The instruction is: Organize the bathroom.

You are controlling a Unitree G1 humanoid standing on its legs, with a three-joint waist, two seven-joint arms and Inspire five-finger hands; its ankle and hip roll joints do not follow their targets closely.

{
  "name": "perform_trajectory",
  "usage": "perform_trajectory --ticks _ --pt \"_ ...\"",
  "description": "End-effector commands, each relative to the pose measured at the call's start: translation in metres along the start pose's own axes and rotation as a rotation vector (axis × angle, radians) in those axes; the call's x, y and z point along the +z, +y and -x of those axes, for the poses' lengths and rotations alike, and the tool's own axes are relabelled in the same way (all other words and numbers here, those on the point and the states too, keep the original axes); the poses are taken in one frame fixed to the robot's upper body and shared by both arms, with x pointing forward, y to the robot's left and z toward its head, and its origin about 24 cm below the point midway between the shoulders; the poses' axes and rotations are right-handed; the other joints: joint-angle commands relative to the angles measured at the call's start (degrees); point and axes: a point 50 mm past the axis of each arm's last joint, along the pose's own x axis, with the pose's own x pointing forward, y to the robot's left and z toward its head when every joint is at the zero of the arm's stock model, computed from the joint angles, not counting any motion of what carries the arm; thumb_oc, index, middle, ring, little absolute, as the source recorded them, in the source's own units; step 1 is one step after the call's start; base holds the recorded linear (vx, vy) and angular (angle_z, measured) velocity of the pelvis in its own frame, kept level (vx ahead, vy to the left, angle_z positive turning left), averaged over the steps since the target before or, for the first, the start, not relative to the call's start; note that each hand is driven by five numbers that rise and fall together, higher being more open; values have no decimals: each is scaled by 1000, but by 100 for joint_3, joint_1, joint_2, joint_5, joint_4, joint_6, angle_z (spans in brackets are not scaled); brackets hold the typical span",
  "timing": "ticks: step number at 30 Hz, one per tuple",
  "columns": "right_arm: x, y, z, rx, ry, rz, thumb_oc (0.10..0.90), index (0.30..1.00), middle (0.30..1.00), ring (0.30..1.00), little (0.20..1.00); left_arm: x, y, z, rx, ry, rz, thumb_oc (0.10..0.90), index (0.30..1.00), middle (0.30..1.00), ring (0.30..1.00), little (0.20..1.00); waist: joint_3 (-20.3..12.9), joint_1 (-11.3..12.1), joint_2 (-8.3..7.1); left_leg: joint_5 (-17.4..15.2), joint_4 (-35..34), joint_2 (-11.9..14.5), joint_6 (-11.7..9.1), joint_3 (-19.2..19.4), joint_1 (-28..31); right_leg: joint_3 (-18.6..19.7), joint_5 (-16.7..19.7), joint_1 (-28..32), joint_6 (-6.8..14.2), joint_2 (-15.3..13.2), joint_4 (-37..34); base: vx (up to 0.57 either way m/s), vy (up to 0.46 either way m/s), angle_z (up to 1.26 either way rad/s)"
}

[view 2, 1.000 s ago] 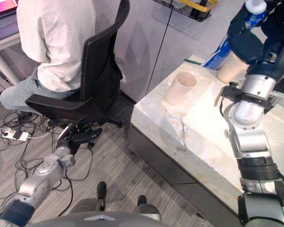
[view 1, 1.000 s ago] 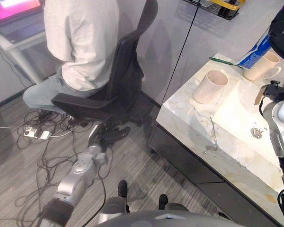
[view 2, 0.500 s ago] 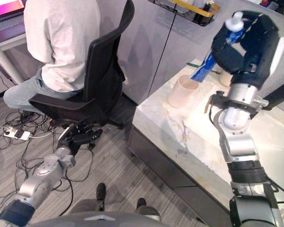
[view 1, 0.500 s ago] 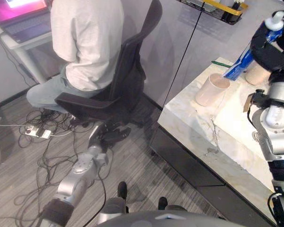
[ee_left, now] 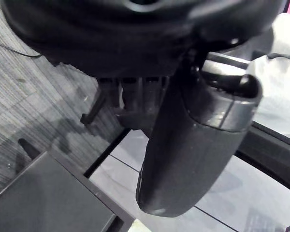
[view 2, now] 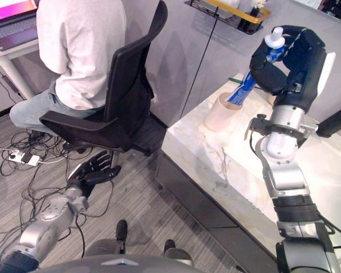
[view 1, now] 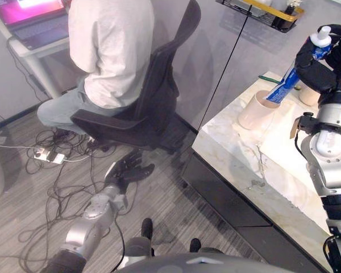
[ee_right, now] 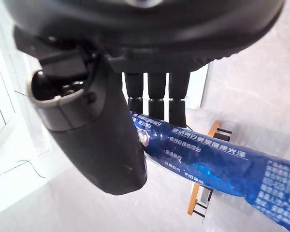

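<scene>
My right hand [view 2: 298, 54] is raised over the marble vanity counter [view 2: 216, 165], shut on a blue toothpaste tube [view 2: 251, 77] with a white cap at the top. The tube slants down so that its lower end reaches the mouth of a beige cup [view 2: 220, 111] near the counter's back left corner. In the right wrist view the thumb [ee_right: 94, 130] and fingers clamp the blue tube [ee_right: 212, 162]. A second beige cup [view 1: 308, 95] is partly hidden behind the right hand. My left hand [view 1: 125, 170] hangs low over the floor beside the chair, fingers relaxed and spread.
A person in a white shirt [view 1: 111, 48] sits on a black office chair [view 1: 153, 108] at a desk with a laptop [view 1: 37, 20]. Cables and a power strip [view 1: 48, 156] lie on the floor. A wire shelf [view 2: 227, 14] hangs on the wall. A sink basin [view 2: 324, 162] lies right of the cups.
The right hand has brought the tube left and down, from beside the far cup to the near cup's mouth. The camera view has shifted. The left hand stays low.
</scene>
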Motion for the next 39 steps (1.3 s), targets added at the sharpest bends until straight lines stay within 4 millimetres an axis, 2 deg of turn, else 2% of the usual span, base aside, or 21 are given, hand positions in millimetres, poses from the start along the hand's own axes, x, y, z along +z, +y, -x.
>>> perform_trajectory --ticks 1,11,29,39 --pt "43 -16 -31 -75 -250 31 400 300 300 300 300 34 -13 1 -82 -183 -20 800 900 900 900 900 -711 205 7 -772 19 -235 222 -50 509 -563 255 -461 -185 442 160 59 -14 0" --pt "24 -20 -22 -72 -119 50 400 300 300 300 300 24 -8 8 -90 -146 -18 800 900 900 900 900 -669 195 19 -767 28 -211 205 -14 521 -545 290 -443 -189 452 111 88 -23 0" --pt "22 -28 -32 -95 -96 50 400 300 300 300 300 24 -16 14 -182 -152 -25 800 900 900 900 900 -656 207 52 -767 49 -173 175 60 554 -591 270 -413 -212 470 127 37 -14 0" --pt "0 -19 -10 -36 11 43 400 300 300 300 300 20 -12 17 -170 -136 -29 800 900 900 900 900 -554 224 69 -759 60 -171 192 33 521 -640 266 -415 -221 467 124 12 -6 0"
